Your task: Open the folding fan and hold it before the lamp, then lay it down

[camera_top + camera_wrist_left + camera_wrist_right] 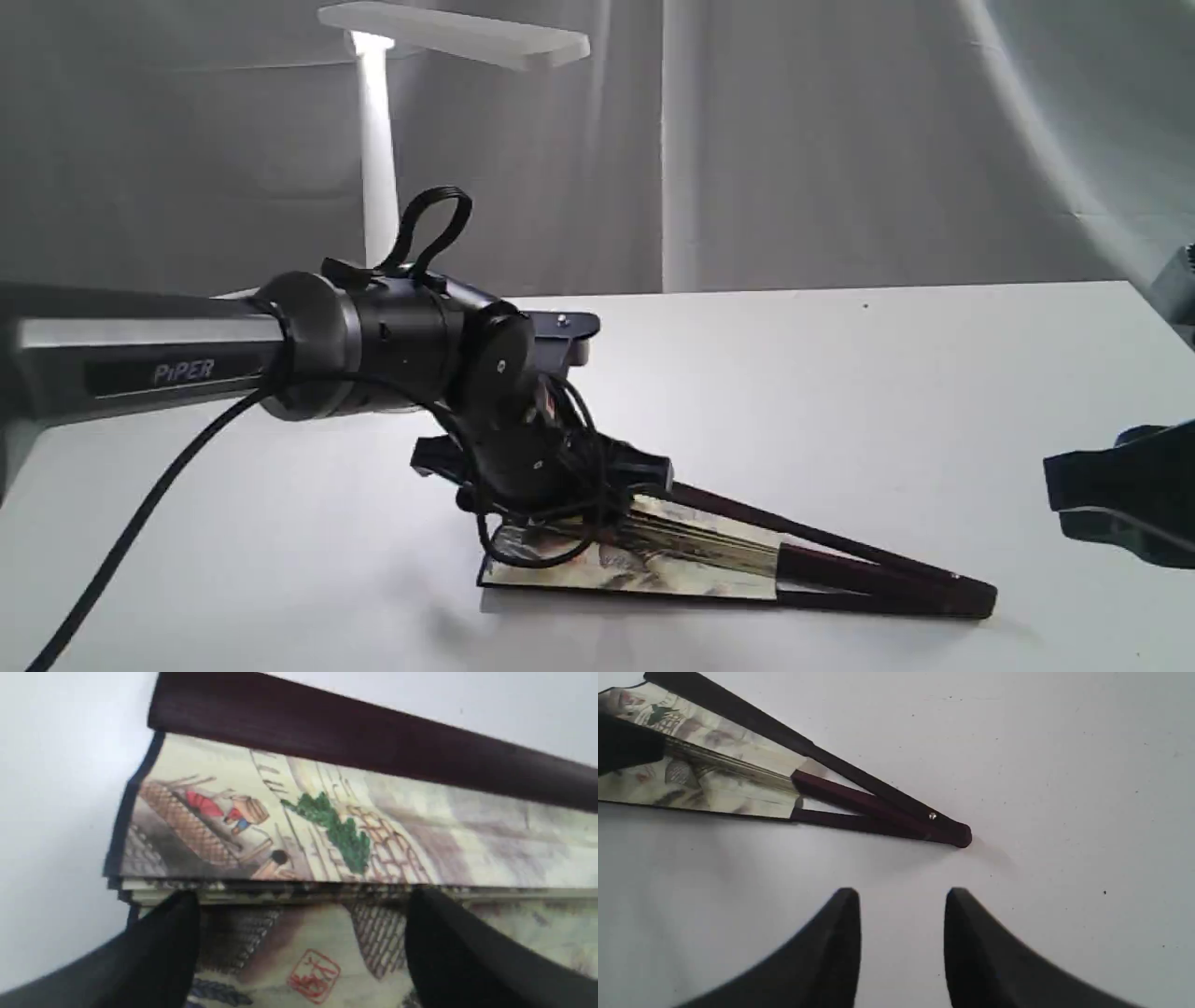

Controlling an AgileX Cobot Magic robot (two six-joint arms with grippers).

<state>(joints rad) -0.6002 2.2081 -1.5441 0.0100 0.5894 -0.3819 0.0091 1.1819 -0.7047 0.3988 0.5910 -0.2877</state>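
1. Paper pleats of the fan risk creasing if the left gripper closes on them instead of a guard.
2. Left jaws: wide apart, tips at the stacked pleats, holding nothing.
3. The right gripper is half apart and empty. The fan's pivot lies on the table just ahead.

One folding fan. One lamp. One worktop. Two pairs of jaws, two black fingers to each pair. On the fan: one metal rivet, one red seal stamp, one green tree.
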